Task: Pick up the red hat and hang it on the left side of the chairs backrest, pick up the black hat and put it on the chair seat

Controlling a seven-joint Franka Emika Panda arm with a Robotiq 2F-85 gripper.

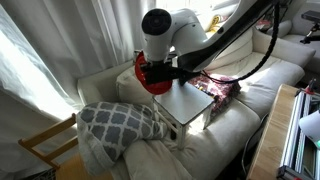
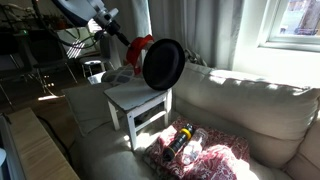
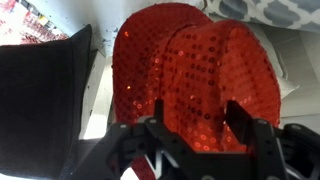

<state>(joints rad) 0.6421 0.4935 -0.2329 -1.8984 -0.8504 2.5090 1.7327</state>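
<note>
The claw (image 3: pixel 197 135) is spreading its fingers apart over the red hat (image 3: pixel 195 70), which is sitting by the backrest; the black hat (image 2: pixel 162 64) is upright above the chair (image 2: pixel 135 100) seat.

Daylight, strong and uneven. In an exterior view the window (image 2: pixel 290 25) at far right is bright; sun patches lie on the sofa (image 2: pixel 250 100), and the room at left sits in deep shadow. In an exterior view the curtain (image 1: pixel 40 50) glows, overexposed. Wrist view is soft: red hat (image 3: pixel 190 75) sequins glare, gripper (image 3: pixel 195 140) dark and blurred.
</note>
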